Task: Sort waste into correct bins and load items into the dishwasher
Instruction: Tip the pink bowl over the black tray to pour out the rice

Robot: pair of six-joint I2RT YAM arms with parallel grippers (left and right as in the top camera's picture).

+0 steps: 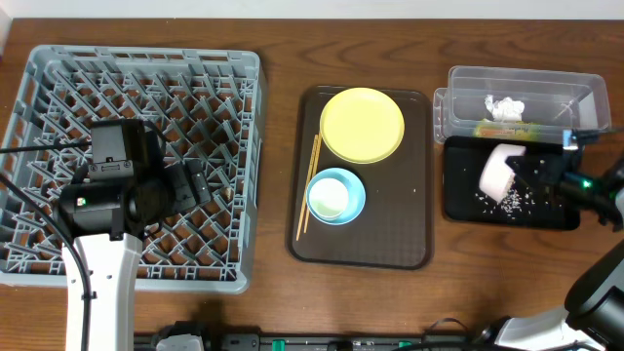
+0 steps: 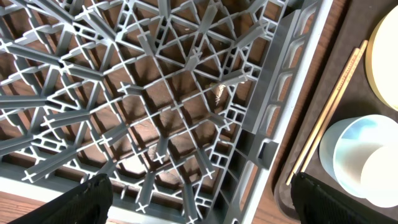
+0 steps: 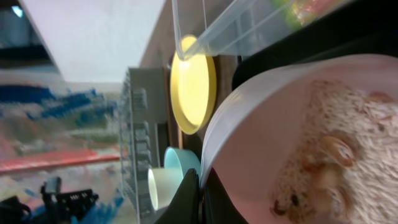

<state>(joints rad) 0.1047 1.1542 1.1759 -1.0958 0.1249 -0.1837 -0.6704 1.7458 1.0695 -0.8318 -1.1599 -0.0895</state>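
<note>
Right gripper (image 3: 200, 186) is pinching the tipped white bowl (image 1: 499, 172) over the black tray (image 1: 460, 203); dish rack (image 1: 146, 58) is way off at 9 o'clock.

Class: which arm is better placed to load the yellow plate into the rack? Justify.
Left, probably: the left end effector is open above the rack; the right end effector grips the white bowl over the black tray.

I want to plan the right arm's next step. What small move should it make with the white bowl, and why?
Probably tip the round white bowl a little further over the shallow black rectangular tray: the right gripper holds it tilted there, and whitish rice scraps cling inside.
</note>
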